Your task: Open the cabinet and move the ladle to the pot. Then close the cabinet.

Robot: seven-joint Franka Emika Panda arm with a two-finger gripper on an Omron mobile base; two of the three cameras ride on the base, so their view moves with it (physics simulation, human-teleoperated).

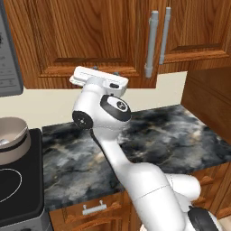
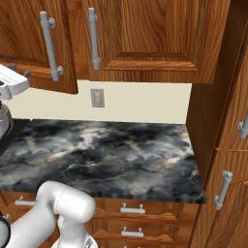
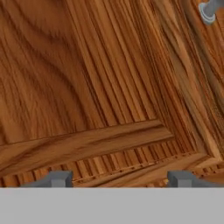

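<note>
The robot's two-finger gripper has its small dark tips spread wide apart with nothing between them, and it points right at the raised panel of the reddish-brown wooden wall cabinet, close to the left door. That door's long grey metal bar handle is off to the side. Down low, the small round grey metal pot sits on the black stove, beside the dark marble counter.

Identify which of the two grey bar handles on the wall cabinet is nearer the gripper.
The left-door handle: it hangs nearer the gripper, which faces that door's panel. The right-door handle sits beyond it.
</note>
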